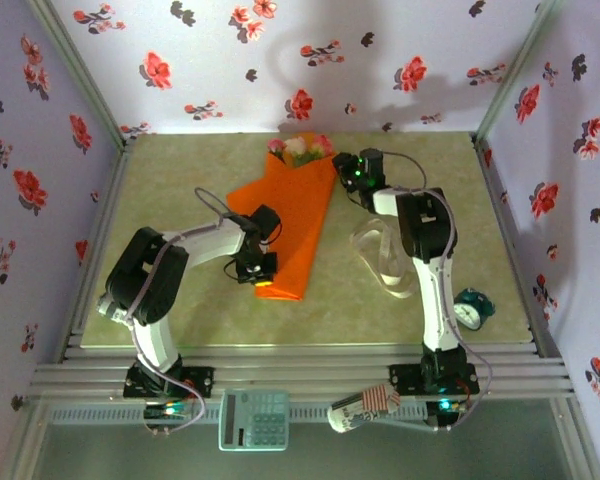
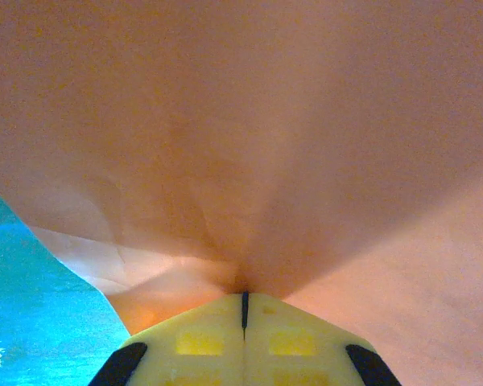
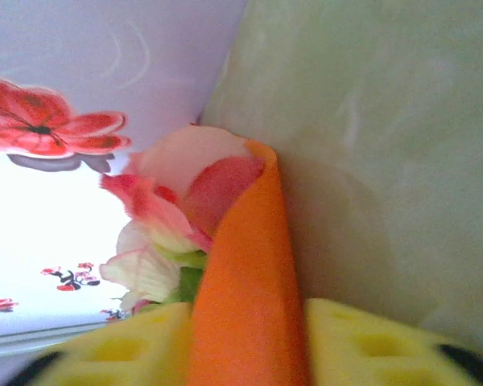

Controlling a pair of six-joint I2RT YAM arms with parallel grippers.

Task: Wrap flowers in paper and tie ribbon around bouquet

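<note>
The bouquet (image 1: 292, 215) is laid on the table (image 1: 180, 180), flowers (image 1: 300, 148) toward the back wall. Its paper (image 2: 249, 161) is pinched near the narrow end by the closed left gripper (image 2: 244, 310). The right gripper (image 3: 249, 338) straddles the paper's edge beside the flowers, jaws parted. The ribbon (image 1: 380, 250) lies just right.

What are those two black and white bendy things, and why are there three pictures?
They are two robot arms. One picture looks down from above; the other two come from cameras on each wrist. On the table lies orange paper wrapped round flowers, with a ribbon and a small clock nearby. The left gripper is shut, pinching the paper's bottom edge. The right gripper has the paper's top edge between its yellow fingers, next to a rose.
</note>
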